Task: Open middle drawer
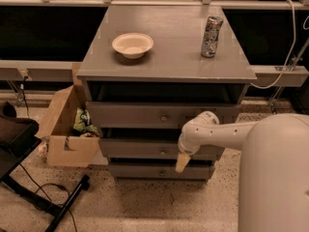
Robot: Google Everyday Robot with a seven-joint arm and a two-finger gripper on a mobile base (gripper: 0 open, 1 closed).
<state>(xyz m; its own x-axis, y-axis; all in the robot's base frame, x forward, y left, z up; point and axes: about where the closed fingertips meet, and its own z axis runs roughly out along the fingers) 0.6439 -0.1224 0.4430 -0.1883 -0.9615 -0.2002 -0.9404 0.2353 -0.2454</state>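
Note:
The grey cabinet [164, 62] has three drawers. The middle drawer [135, 149] has a flat grey front with a small dark knob [163, 152] at centre. It stands a little further out than the bottom drawer [145, 171]. My gripper [182, 162] hangs from the white arm [217, 132] that reaches in from the right. It points down in front of the middle drawer's lower edge, just right of the knob and below it. The top drawer [130, 114] with its knob [164, 117] sits above.
A white bowl [133, 45] and a drinks can [211, 36] stand on the cabinet top. An open cardboard box [65, 129] with packets stands on the floor at the left. A black stand [43, 202] and cables lie at the lower left.

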